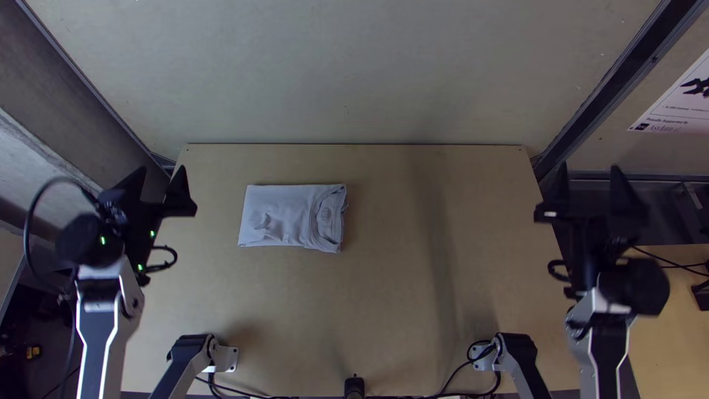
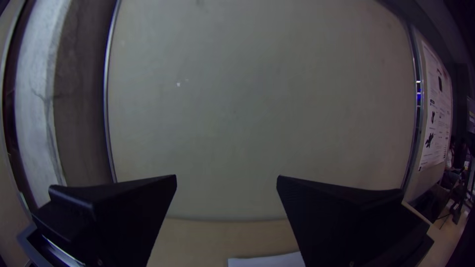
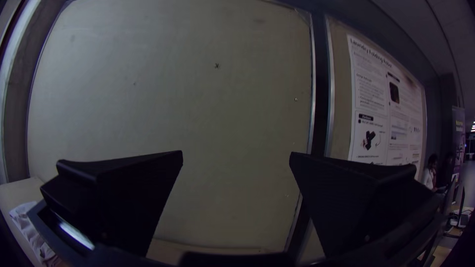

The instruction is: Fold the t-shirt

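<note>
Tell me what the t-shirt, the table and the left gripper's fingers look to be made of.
T-shirt: soft, matt fabric, perhaps cotton knit, judging by its small rounded wrinkles.
Table: probably smooth wooden board, going by its even, light tan surface.
Left gripper: its fingers look like hard, dull black plastic with crisp edges, though coated metal is possible.
</note>
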Tool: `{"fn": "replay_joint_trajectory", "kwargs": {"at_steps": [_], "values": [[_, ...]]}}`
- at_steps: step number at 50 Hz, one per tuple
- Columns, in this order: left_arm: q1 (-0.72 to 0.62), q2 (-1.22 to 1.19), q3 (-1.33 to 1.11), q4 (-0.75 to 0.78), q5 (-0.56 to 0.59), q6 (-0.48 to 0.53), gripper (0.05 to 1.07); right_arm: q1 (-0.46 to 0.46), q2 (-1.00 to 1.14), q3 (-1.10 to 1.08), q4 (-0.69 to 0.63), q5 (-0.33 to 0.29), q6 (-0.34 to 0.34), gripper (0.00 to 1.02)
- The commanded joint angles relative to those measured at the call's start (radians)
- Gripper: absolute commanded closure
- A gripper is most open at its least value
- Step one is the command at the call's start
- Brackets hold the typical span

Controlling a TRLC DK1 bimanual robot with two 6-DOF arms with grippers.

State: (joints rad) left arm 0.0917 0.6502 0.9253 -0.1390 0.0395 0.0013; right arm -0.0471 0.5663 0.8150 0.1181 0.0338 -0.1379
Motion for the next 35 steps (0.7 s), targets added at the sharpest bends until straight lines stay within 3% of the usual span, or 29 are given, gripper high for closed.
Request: {"fn": "replay_joint_trajectory", "kwargs": {"at_steps": [1,8,21,24,27,35], "values": [[0.003,-0.132,-0.143,0.124,-0.038,0.014,0.1,0.006,-0.138,-0.135,0.054,-0.008,-0.042,0.03],[-0.003,-0.271,-0.318,0.226,-0.075,0.019,0.1,0.027,-0.336,-0.315,0.16,-0.029,-0.049,0.03],[-0.004,-0.609,-0.658,0.404,-0.073,0.039,0.1,0.055,-0.568,-0.537,0.201,-0.029,-0.045,0.03],[-0.014,-0.656,-0.743,0.506,-0.064,0.057,0.1,0.055,-0.572,-0.588,0.258,-0.025,-0.031,0.03],[-0.01,-0.655,-0.758,0.496,-0.066,0.051,0.1,0.053,-0.572,-0.616,0.247,-0.023,-0.003,0.03],[-0.02,-0.655,-0.836,0.518,-0.064,0.034,0.1,0.046,-0.572,-0.761,0.262,-0.021,-0.006,0.03]]}}
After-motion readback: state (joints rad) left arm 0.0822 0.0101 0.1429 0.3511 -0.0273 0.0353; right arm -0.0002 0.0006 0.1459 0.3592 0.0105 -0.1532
